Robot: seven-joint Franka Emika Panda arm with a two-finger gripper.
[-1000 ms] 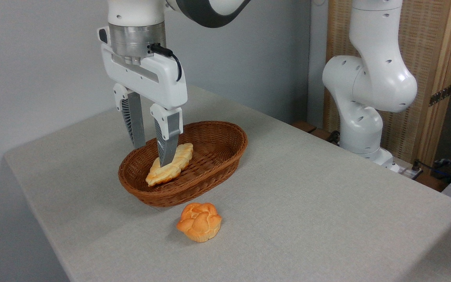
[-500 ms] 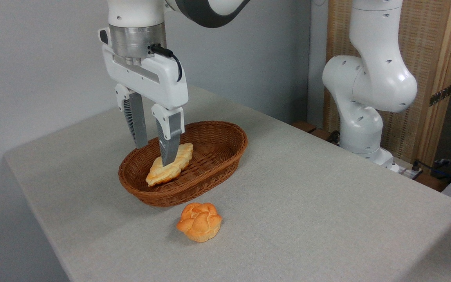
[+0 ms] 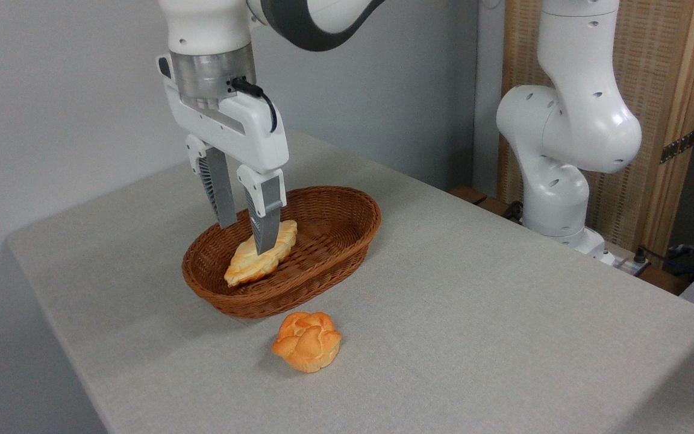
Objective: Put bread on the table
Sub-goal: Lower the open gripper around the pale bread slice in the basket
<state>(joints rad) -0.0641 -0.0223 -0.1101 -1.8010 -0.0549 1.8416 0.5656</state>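
Hand (image 3: pixel 246 236) shifted right, fingers apart above bread (image 3: pixel 261 255) inside basket (image 3: pixel 335 208)

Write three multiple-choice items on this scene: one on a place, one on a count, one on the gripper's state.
1. Where does the long pale golden braided loaf lie?
A. In the brown oval wicker basket
B. On the grey-beige table
C. On the floor

2. How many bread pieces show?
A. One
B. Two
C. Three

3. How does the gripper stand?
A. Shut and empty
B. Far from the basket
C. Open, fingers above the loaf

Answers: 1 A, the basket wall rings the loaf. 2 B, the loaf plus the round orange knotted bun on the table. 3 C, a gap shows between the fingers.
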